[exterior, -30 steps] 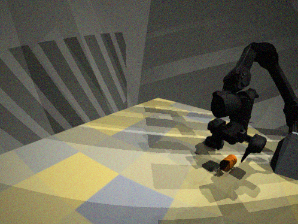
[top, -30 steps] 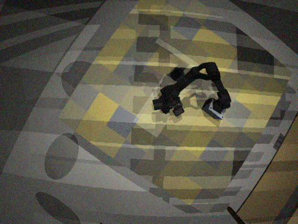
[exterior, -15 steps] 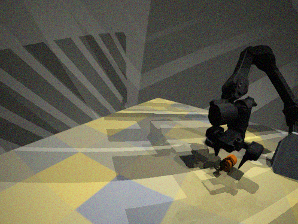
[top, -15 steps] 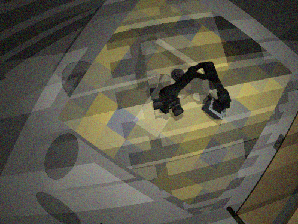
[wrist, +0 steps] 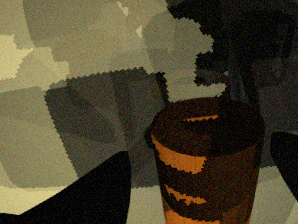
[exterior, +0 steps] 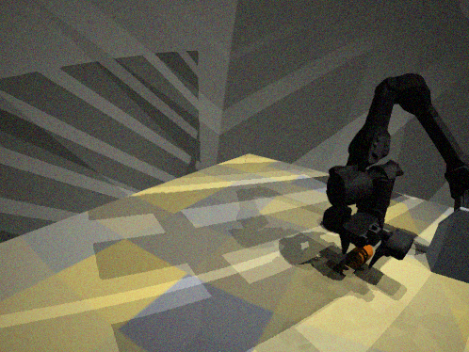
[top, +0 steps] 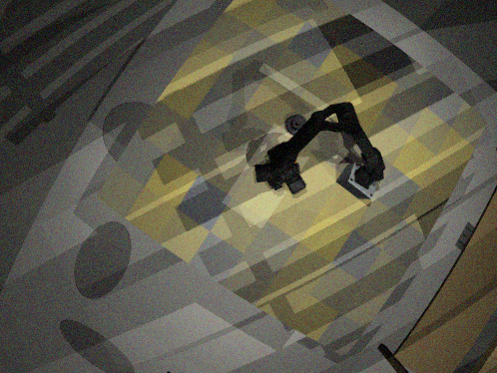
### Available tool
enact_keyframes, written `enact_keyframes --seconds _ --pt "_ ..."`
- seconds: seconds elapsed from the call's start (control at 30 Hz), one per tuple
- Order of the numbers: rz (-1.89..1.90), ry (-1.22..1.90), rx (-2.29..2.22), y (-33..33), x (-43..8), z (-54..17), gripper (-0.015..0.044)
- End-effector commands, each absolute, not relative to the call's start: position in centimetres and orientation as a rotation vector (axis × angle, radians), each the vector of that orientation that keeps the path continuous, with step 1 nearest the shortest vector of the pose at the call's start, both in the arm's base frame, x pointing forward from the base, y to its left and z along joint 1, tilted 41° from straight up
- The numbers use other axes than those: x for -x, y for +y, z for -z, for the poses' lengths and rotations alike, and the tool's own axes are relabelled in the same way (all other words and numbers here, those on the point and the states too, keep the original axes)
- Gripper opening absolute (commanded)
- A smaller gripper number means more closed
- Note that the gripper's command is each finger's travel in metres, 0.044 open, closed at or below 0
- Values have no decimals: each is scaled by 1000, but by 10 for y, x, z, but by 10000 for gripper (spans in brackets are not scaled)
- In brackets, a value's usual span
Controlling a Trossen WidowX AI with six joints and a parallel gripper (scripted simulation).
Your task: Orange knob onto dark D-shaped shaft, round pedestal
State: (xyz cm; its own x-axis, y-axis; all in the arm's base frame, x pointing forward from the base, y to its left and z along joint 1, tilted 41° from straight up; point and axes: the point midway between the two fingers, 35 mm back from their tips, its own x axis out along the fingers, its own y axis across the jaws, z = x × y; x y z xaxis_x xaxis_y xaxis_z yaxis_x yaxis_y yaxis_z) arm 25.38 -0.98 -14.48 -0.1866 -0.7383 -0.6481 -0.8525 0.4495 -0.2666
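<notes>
The orange knob (exterior: 359, 257) (wrist: 182, 161) lies on its side on the table, partly in shadow; its dark end shows at the top in the wrist view. My gripper (exterior: 360, 262) (wrist: 201, 152) is open around the knob, one finger on each side. The wrist view shows a gap at the left finger and a narrower one at the right. The round pedestal (top: 295, 124) with its dark shaft stands beside the arm; in the exterior view it is a dark shape (exterior: 330, 226) just behind the gripper. The shaft's flat side cannot be made out. The fingertips are hidden in the top view.
The arm's forearm (top: 309, 127) passes close to the pedestal in the top view. The arm's base stands on a dark grey block (exterior: 452, 247) at the right in the exterior view. Patchwork colours and hard shadows cover the table (top: 259, 209).
</notes>
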Motion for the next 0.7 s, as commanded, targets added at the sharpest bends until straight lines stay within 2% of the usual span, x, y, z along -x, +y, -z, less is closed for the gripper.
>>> enact_keyframes --seconds 0.0,0.23,0.53,0.67 --pt "-199 1965 1340 -10 -254 145 240" --pt "-199 1965 1340 -10 -254 145 240" --pt "-199 1965 1340 -10 -254 145 180" --pt "-204 1957 1334 -10 -254 144 179"
